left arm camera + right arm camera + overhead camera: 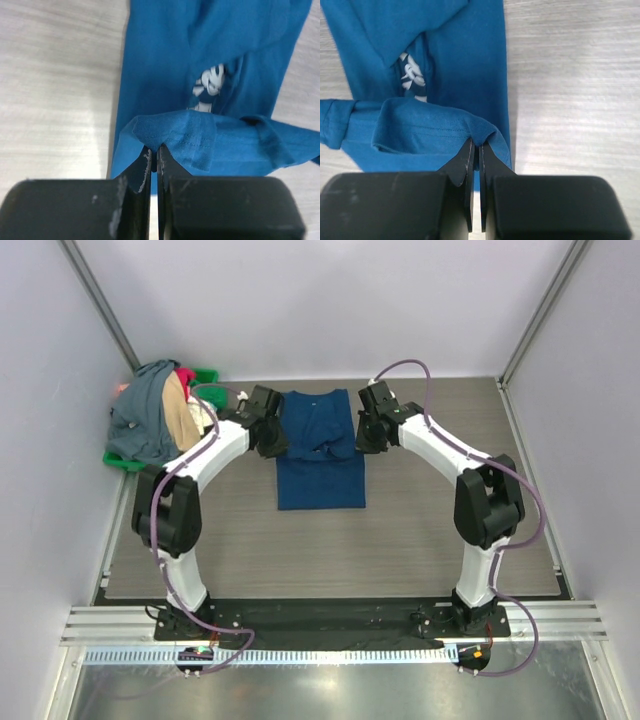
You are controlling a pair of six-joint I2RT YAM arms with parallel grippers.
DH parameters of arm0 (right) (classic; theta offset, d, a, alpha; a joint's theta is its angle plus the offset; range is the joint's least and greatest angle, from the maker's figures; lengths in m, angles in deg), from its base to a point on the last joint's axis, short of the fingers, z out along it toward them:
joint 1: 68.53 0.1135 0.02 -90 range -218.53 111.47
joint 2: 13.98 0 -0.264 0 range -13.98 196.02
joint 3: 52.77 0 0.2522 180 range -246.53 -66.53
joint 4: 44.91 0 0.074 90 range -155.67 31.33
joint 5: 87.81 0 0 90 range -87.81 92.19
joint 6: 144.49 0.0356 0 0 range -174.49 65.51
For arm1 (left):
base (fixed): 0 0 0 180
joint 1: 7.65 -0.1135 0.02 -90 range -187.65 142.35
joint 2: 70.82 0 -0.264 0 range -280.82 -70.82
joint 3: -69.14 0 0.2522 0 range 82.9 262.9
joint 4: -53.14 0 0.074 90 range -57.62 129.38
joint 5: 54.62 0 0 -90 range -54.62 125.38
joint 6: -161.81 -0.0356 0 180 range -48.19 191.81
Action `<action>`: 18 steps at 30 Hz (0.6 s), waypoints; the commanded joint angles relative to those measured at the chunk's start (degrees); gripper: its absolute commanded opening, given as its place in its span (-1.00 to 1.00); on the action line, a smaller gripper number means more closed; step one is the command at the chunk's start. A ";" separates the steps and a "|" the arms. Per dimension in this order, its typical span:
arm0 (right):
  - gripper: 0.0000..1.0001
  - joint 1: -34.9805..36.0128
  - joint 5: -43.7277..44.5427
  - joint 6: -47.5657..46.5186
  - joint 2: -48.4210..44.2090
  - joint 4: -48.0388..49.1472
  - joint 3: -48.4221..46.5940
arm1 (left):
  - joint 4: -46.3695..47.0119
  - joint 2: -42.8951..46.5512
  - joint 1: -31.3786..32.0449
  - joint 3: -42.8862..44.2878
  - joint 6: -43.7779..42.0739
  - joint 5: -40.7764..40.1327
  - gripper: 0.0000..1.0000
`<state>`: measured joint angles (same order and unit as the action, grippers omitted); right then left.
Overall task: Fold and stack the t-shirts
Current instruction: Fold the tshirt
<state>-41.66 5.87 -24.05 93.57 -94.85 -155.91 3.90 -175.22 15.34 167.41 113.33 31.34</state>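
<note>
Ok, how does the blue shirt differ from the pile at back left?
The blue shirt lies flat mid-table, part folded; the pile is crumpled on the green tray. The left gripper and right gripper pinch the blue shirt; nothing holds the pile. Neither is fully folded.

A navy blue cloth t-shirt lies in the middle of the grey wood-pattern table, between the left tool and the right tool. Far left of it, a heap of cloth t-shirts sits in a flat green plastic tray.
</note>
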 commanded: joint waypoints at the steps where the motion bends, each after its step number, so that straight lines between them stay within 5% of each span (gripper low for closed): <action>1: -0.98 -1.03 -1.83 -1.78 2.75 0.68 -4.57 | -0.72 -3.26 -1.27 5.57 -2.32 2.10 -0.99; 6: -0.92 -2.88 -2.89 -2.57 8.63 0.41 -10.26 | -3.18 -10.55 -2.94 10.49 -2.32 2.80 -0.88; 10: -0.16 -6.56 -8.24 -3.27 17.57 -2.39 -21.85 | -9.85 -17.84 -5.14 25.46 -2.06 3.68 -0.67; 11: 0.22 -7.35 -8.69 -3.45 19.96 -4.14 -26.24 | -13.70 -19.94 -5.66 30.14 -2.23 5.51 -0.51; 15: 0.55 -10.52 -12.38 -4.77 30.69 -16.18 -56.17 | -26.37 -31.62 -8.73 56.60 -2.41 8.06 -0.06; 18: 0.57 -11.84 -12.83 -4.94 26.33 -15.68 -50.86 | -28.15 -28.61 -9.89 60.97 -2.14 9.22 0.15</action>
<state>-52.28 -4.22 -27.59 126.50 -105.21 -206.73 -15.86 -208.77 7.36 223.73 111.71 37.57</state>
